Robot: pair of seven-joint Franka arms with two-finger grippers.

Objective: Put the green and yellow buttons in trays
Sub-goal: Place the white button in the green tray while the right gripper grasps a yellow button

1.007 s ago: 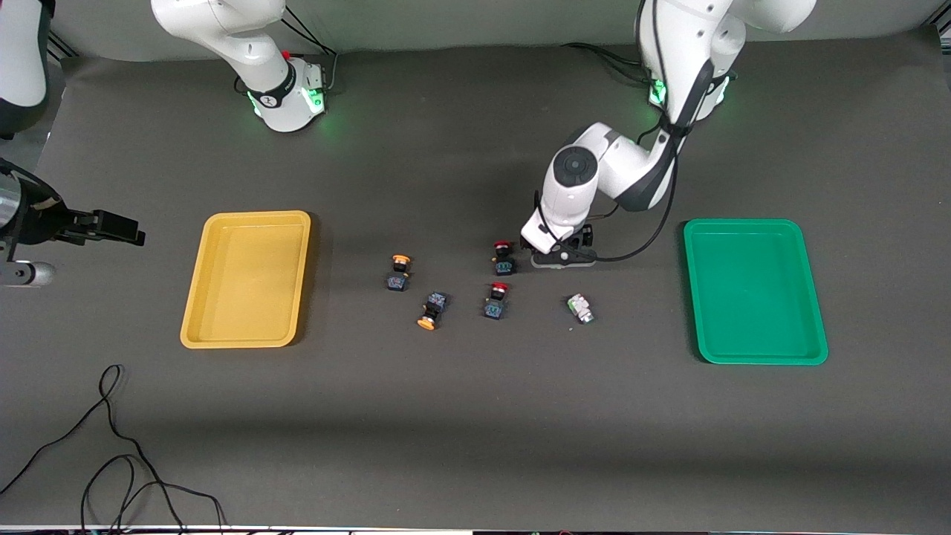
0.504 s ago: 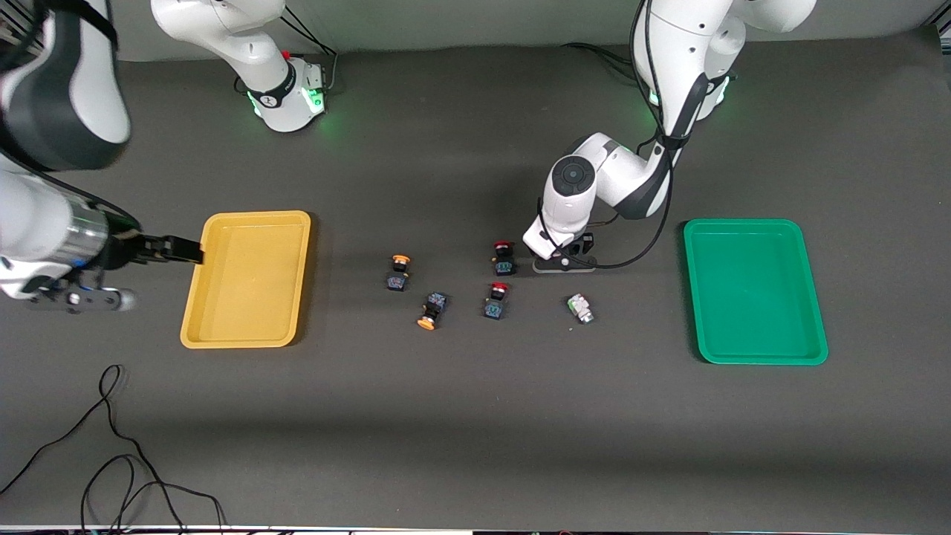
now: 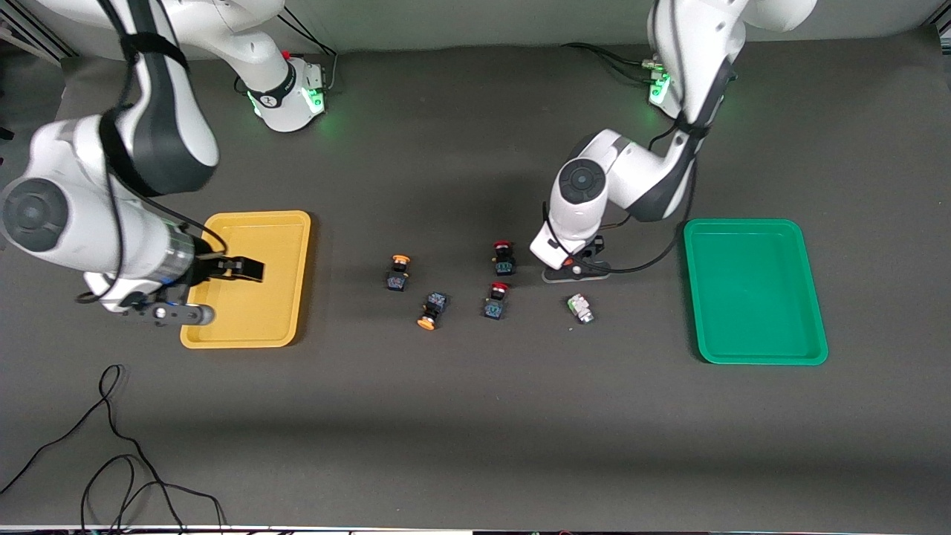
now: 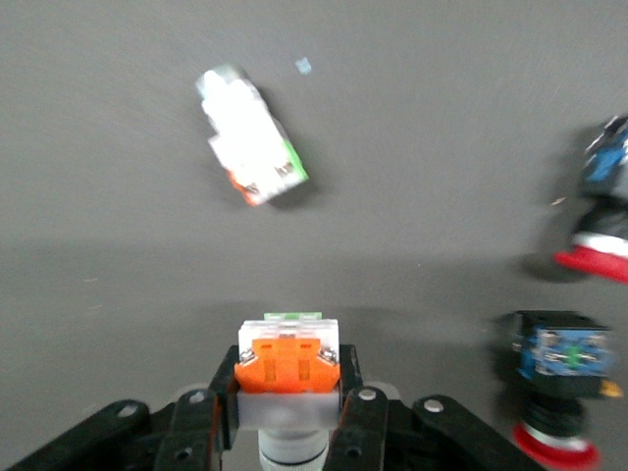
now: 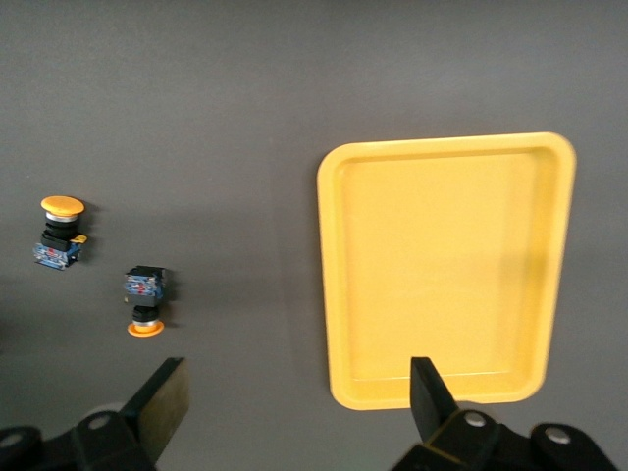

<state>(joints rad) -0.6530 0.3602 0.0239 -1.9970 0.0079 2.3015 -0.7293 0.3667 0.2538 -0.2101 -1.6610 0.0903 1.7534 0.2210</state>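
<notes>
My left gripper (image 3: 576,269) is shut on the white-bodied, orange-marked button (image 4: 289,365), held just above the table beside the red-capped buttons. The other white-silver button (image 3: 580,307), green-marked, lies on the table a little nearer the camera; it also shows in the left wrist view (image 4: 251,149). Two yellow-capped buttons (image 3: 400,271) (image 3: 431,310) lie mid-table, also in the right wrist view (image 5: 61,231) (image 5: 145,299). My right gripper (image 3: 252,269) (image 5: 297,383) is open and empty over the yellow tray (image 3: 256,220) (image 5: 446,265). The green tray (image 3: 754,290) lies at the left arm's end.
Two red-capped dark buttons (image 3: 504,256) (image 3: 496,299) lie between the yellow-capped ones and my left gripper; they show in the left wrist view (image 4: 601,226) (image 4: 559,383). A black cable (image 3: 111,446) loops near the front edge at the right arm's end.
My right arm has swung in from the table's end to over the yellow tray. My left gripper has shifted slightly toward the green tray with the button in it.
</notes>
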